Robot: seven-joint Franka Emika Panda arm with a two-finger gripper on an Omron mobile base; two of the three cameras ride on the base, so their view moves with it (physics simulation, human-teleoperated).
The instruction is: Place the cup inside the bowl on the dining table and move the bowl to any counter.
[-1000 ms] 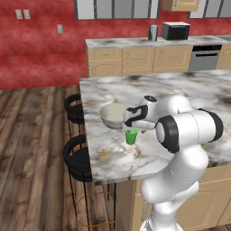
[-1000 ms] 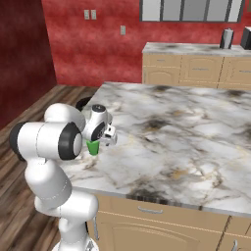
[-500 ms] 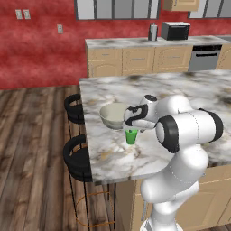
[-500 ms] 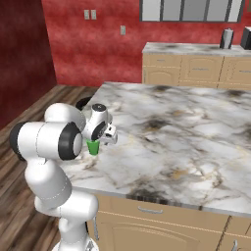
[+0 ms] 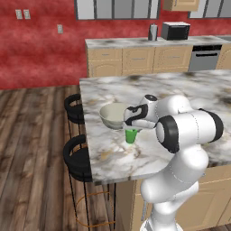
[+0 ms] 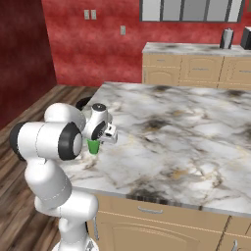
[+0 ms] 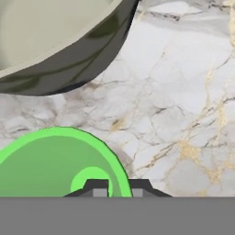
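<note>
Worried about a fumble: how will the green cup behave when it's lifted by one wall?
The cup looks rigid, small and probably light. The gripper pinches its thin rim wall, one fingertip inside and one outside, so it may pivot or tilt. Its smooth tapered side could slip; the bowl sits close.

White arm bent low and forward — gripper (image 7: 117,186) pointing down, jaws pinched nearly together.

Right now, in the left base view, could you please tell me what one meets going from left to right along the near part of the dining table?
Black stools → bowl → cup with the jaws closed on its rim → the robot's white arm.
</note>
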